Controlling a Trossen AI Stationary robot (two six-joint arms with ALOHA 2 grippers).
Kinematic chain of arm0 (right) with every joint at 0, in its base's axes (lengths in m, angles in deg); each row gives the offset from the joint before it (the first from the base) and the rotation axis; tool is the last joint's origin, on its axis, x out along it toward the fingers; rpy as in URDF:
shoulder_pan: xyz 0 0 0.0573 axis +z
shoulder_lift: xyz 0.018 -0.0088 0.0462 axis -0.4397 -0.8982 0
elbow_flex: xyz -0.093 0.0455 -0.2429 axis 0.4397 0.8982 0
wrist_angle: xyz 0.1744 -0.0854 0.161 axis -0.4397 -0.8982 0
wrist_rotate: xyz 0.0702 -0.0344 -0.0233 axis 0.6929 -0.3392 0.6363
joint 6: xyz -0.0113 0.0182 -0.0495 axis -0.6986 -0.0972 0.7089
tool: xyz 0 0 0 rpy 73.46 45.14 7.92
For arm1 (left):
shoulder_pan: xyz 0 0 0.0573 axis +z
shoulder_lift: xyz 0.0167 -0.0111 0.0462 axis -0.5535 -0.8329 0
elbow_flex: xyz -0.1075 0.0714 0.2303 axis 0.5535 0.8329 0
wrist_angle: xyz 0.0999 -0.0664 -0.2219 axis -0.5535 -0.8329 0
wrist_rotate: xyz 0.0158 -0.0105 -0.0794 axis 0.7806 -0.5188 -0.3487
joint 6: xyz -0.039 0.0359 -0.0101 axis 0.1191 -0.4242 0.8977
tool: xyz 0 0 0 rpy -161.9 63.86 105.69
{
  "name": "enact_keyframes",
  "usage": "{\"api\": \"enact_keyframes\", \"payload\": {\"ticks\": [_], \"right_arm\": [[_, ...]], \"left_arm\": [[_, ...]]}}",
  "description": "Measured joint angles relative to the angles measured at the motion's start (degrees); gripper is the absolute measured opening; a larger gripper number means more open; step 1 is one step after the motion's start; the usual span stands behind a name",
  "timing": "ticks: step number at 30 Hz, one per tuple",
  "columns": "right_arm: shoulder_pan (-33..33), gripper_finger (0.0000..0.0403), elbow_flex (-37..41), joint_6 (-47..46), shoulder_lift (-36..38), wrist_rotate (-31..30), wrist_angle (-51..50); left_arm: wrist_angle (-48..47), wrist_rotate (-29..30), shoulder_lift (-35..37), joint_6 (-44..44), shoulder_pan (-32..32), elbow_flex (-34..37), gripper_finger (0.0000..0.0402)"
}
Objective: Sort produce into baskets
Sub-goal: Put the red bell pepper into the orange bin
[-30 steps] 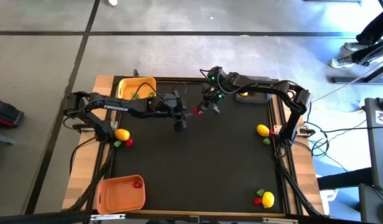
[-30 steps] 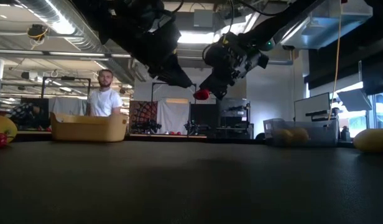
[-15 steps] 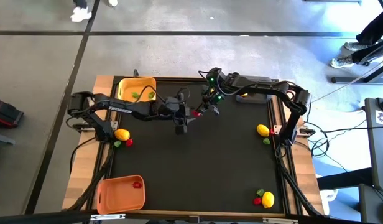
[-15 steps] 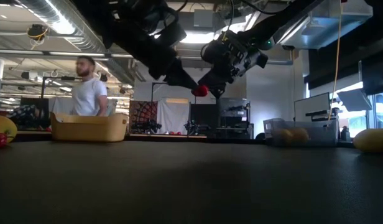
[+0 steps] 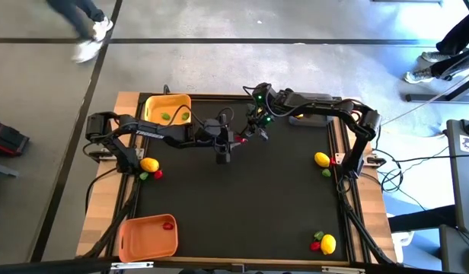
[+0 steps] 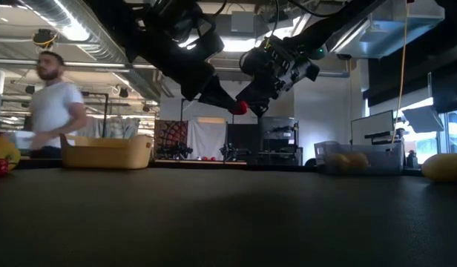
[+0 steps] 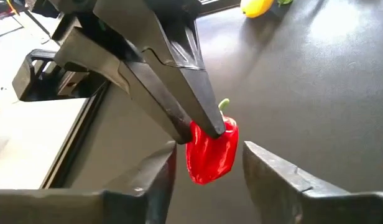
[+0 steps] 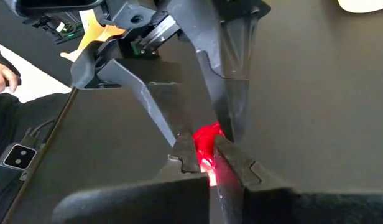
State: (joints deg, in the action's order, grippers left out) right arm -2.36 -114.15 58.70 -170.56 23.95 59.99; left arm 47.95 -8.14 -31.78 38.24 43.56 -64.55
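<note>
- I am seeing the right gripper [image 7: 207, 127] clenched on a small glossy red toy pepper with a green stem [image 7: 211, 152], holding it in the air above the far middle of the dark table mat [image 5: 242, 205].
- My left gripper [image 7: 207, 165] is flanking the pepper, its fingers [image 7: 154, 177] apart on either side; I cannot tell whether they touch it.
- The yellow plastic basket [image 5: 154, 106] is sitting at the far left corner, the orange plastic basket [image 5: 143, 240] at the near left.

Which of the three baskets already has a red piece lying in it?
The orange basket at the table's near left corner: a red piece lies inside it. The yellow basket holds only green pieces; the dark grey one shows no red.
</note>
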Motion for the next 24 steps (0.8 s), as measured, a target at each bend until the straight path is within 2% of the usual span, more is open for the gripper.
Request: {"api": "enact_keyframes", "payload": {"ticks": [8,12,15,20,22,24], "right_arm": [[0.0,0.0008,0.0,-3.35,-0.01,0.17,0.52],[-0.05,0.0037,0.0,-4.52,0.15,0.14,0.67],[-0.19,0.0077,0.0,-4.52,1.79,-0.03,-1.78],[-0.5,0.0134,0.0,-1.11,7.37,0.69,-9.79],[-0.46,0.0149,0.0,1.78,9.63,3.41,-12.62],[-0.15,0.0159,0.0,5.2,11.63,9.22,-14.6]], "left_arm": [[-0.12,0.06,0.0,-0.41,0.0,0.0,0.0073],[-0.25,0.06,0.11,-0.42,-0.1,0.0,0.0037],[-0.57,0.04,0.31,0.25,-0.54,0.0,0.0027],[-3.03,0.02,2.36,1.26,-2.19,0.07,0.003],[-4.06,0.02,3.93,2.43,-3.03,0.07,0.0031],[-5.95,0.0,5.82,3.99,-3.88,0.07,0.0031]]}}
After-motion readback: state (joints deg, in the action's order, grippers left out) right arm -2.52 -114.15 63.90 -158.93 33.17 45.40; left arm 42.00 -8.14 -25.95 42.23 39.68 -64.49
